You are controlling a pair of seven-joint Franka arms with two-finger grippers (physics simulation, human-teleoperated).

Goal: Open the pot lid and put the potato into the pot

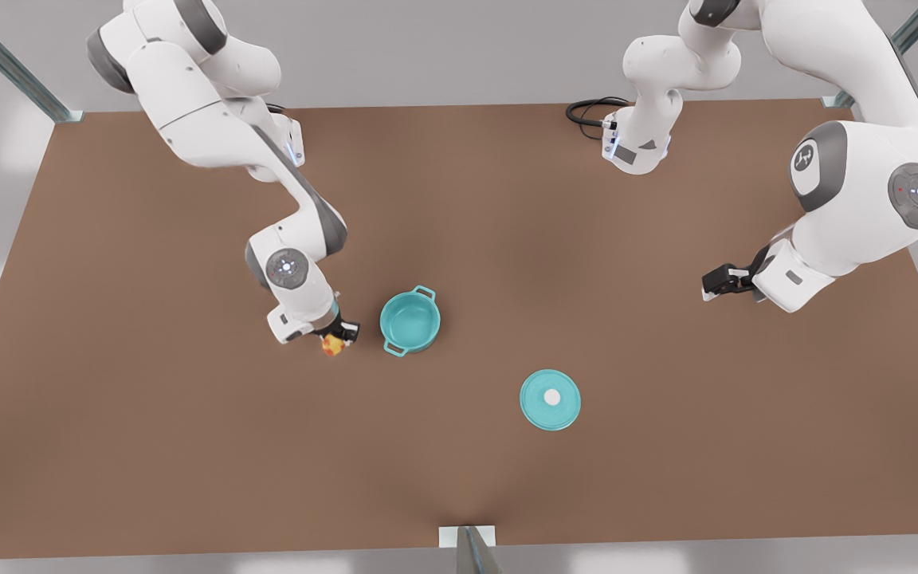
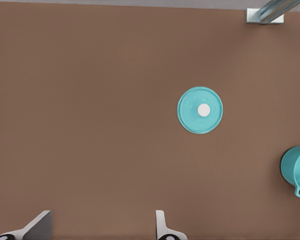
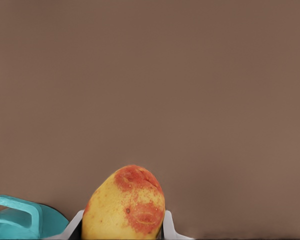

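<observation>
The likeliest slip from here, to my eye, is a drop that misses: the right claw [image 1: 337, 339] holds the potato [image 1: 333, 344] just beside the pot [image 1: 410, 320] on the front view's left, not over its mouth, so letting go too soon would leave the potato on the bench [image 1: 188, 446] to roll. A low sideways carry could also knock the near loop handle and shove the small pot along, since nothing steadies it. The grip looks narrow as well; in the right wrist view the potato [image 3: 125, 205] bulges out beyond the fingertips [image 3: 169, 226], which clamp it by its lower flanks, so a quick swing might twist it loose. That claw is closed on the potato, and whether the potato hangs clear of the bench or touches it is hard to judge from these angles. The pot stands open, its teal inside showing, and the pot lid [image 1: 550, 399] lies flat on the bench, knob up, well apart from the pot toward the front view's right. The left claw [image 1: 715, 285] waits high over the front view's right side, its fingers [image 2: 162, 227] spread wide and holding nothing, with the pot lid [image 2: 200, 110] on the bench beyond them.
</observation>
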